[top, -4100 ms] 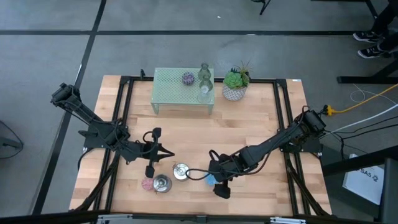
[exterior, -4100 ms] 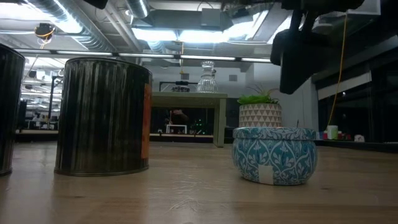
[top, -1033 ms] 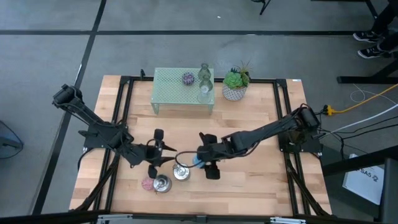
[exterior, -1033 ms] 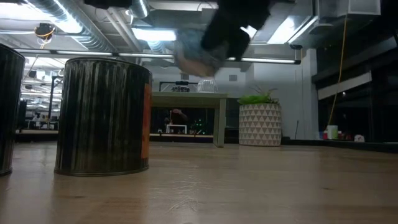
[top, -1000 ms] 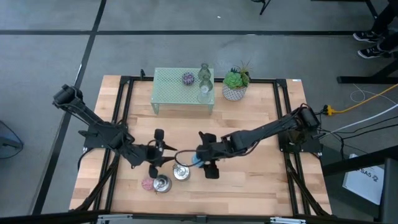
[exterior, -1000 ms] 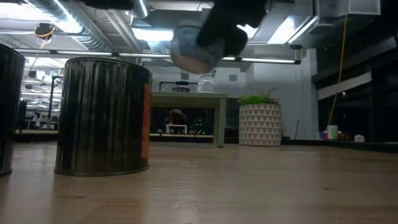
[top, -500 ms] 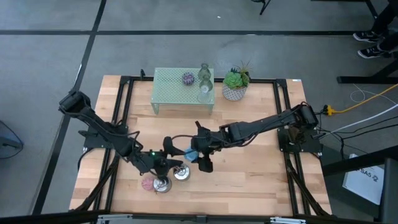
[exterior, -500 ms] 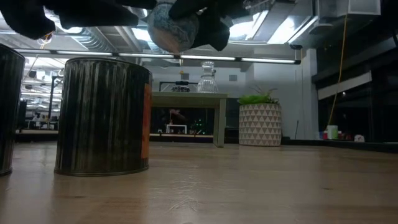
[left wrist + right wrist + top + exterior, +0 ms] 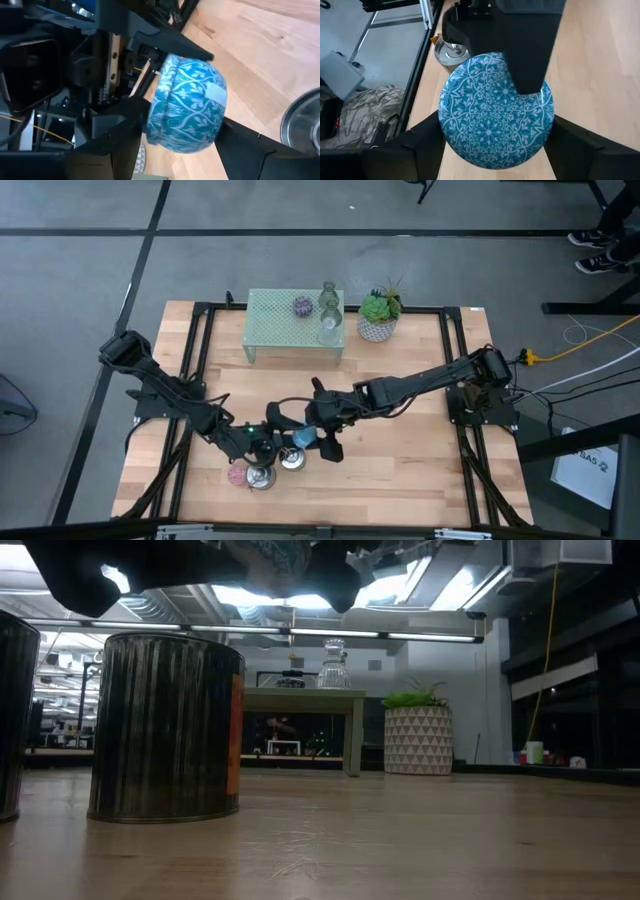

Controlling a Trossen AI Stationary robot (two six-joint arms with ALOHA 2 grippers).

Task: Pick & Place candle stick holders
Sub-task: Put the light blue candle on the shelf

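The blue patterned candle stick holder (image 9: 303,437) hangs above the table's middle, with my right gripper (image 9: 316,430) shut on it. My left gripper (image 9: 272,435) has come in from the left and is open. Its fingers stand on either side of the blue holder (image 9: 187,105), and one finger (image 9: 530,50) lies across the lid. Two silver holders (image 9: 262,475) (image 9: 291,459) and a pink holder (image 9: 237,476) stand on the table below. A purple holder (image 9: 302,306) and two glass holders (image 9: 328,298) (image 9: 328,330) stand on the mint-green stand (image 9: 280,325). My right gripper pinches the blue holder's round side wall (image 9: 449,131) between its two fingers. It comes slanting down from the table's right. The holder is lifted clear and tipped on its side, its lid (image 9: 490,115) facing my right wrist. My left gripper: whether its fingers (image 9: 125,127) touch the holder, I cannot tell.
A green plant in a white pot (image 9: 379,316) stands beside the stand at the far edge. In the low view a silver holder (image 9: 165,725) stands close and large on the left. Bare wood (image 9: 400,470) lies to the near right.
My right gripper has carried the blue holder toward the table's left and upward, almost out of the top of the low view. My left gripper has gone toward the right and the near edge, up to the holder, and now straddles it.
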